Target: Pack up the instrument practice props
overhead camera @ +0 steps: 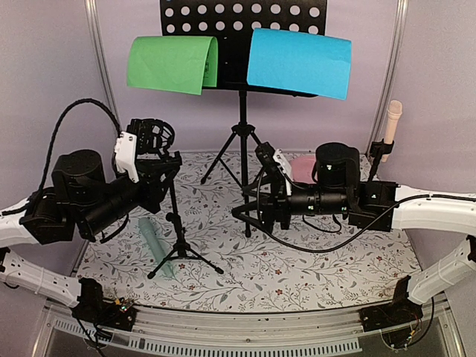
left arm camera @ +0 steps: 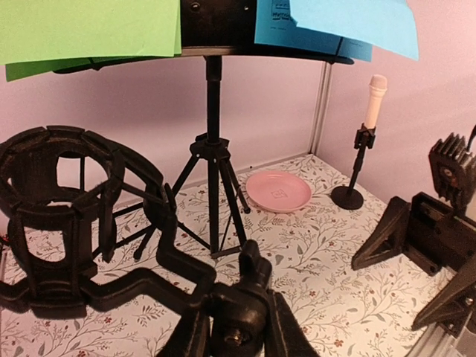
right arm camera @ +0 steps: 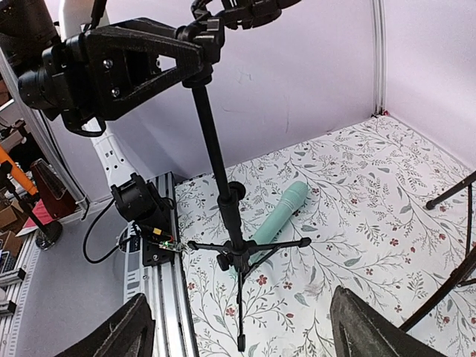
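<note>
place: robotics lab booth | signs: plain lilac panel walls [overhead camera: 44, 59], aluminium rail [overhead camera: 245, 331], bare circuit board [right arm camera: 165, 239], cloth-covered counter [overhead camera: 312, 271]

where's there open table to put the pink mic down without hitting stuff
Widest bare cloth: near strip right of the tripod mic support, in front of the right arm. Crowded: near left, mint microphone at that tripod's feet; back right, pink plate and pink microphone.

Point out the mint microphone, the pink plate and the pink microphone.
mint microphone [right arm camera: 279, 216], right wrist view, middle of its body.
pink plate [left arm camera: 279, 191], left wrist view, bare centre.
pink microphone [left arm camera: 375, 100], left wrist view, upper body.
</note>
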You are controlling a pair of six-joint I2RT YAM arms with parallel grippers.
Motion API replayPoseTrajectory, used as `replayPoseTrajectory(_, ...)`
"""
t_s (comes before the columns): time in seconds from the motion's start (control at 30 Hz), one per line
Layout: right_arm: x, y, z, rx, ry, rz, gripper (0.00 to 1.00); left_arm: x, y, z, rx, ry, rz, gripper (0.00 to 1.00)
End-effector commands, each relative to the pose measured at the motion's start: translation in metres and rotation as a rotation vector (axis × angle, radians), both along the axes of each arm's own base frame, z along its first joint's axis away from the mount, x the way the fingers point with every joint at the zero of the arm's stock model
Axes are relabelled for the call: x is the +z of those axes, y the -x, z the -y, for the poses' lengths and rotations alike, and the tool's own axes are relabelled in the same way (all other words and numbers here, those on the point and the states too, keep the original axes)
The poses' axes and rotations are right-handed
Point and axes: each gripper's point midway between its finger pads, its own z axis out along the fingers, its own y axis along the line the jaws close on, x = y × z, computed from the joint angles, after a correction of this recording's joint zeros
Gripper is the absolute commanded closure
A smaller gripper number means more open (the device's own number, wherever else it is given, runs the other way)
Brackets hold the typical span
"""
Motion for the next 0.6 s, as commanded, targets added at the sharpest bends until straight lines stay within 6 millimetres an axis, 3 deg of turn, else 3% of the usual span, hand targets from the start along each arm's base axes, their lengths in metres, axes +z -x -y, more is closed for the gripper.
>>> replayPoseTrajectory(0.0,0.001,-0.002,0.008,-0.048,-0.006,-0.016,0.16,0.020,-0.020,-0.027,0.147,0.082,0.080,0.97)
replayPoseTrajectory(0.33,0.004,-0.010,0.019,-0.124,-0.013,-0.015,0.16,0.055,-0.103,-0.097,0.365,-0.014,0.253,1.00)
replayPoseTrajectory(0.57,0.005,-0.015,0.031,-0.181,-0.011,-0.012,0.16,0.048,-0.171,-0.149,0.391,-0.037,0.274,1.00)
